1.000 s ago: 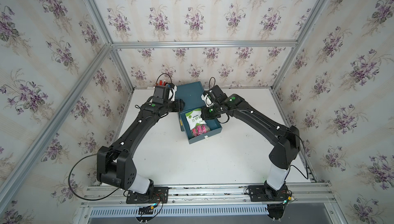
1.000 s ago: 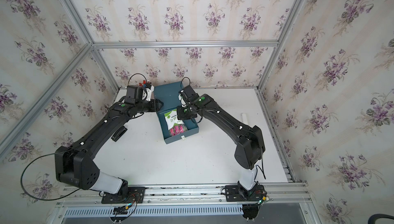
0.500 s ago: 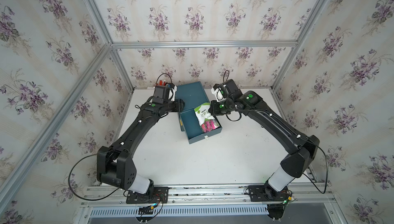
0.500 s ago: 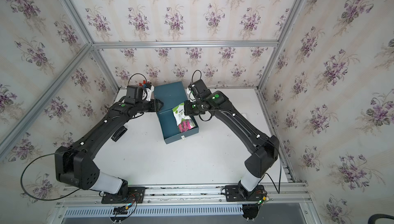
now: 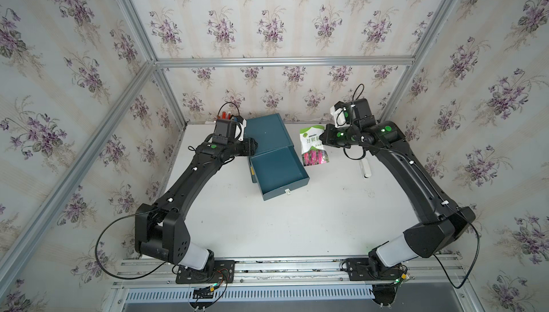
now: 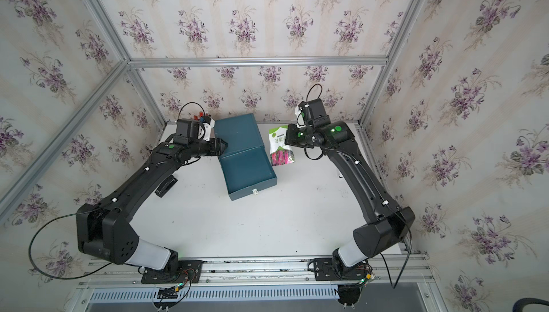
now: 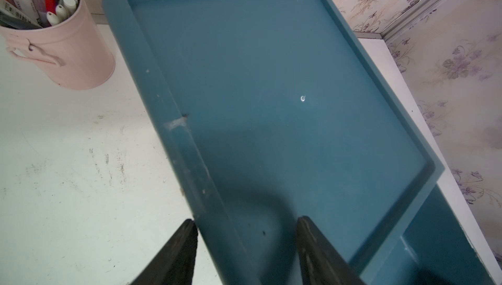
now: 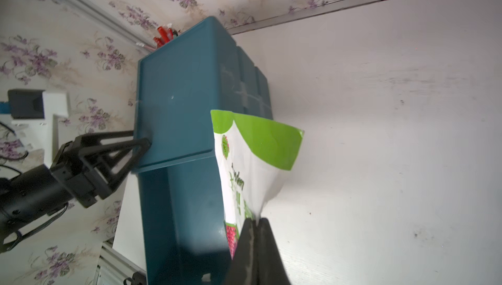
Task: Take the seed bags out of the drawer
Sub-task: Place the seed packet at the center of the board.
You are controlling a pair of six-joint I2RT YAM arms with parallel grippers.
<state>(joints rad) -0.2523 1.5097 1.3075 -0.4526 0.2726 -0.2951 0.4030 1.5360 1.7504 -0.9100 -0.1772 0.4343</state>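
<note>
Bag (image 5: pixel 314 147), green-topped with pink flowers lower down, hangs outside the drawer (image 5: pixel 276 168), just beside the cabinet's (image 5: pixel 267 132) right side and over bare worktop (image 5: pixel 297 221); its green end points toward the back wall. The right jaws are pressed together on its side edge, and the right wrist view shows the film (image 8: pixel 250 161) creased where they pinch it. Whether its lower edge touches the worktop I cannot tell. The drawer is pulled out toward the robot, and the floor that shows is bare blue, with no other bags visible in any view. The left jaws sit astride the cabinet's left top edge (image 7: pixel 190 148), one against the outer wall and one on the top, apparently clamping it steady; a pink pen cup (image 7: pixel 68 53) stands just beyond. The step in hand looks like setting this bag down. Done well, that means carrying it a little further from the cabinet so it cannot slide back against the drawer, lowering until the glossy packet lies flat and is supported, and only then spreading the jaws. An edge pinch on slick film could slip, so a slow, level descent seems wise.
</note>
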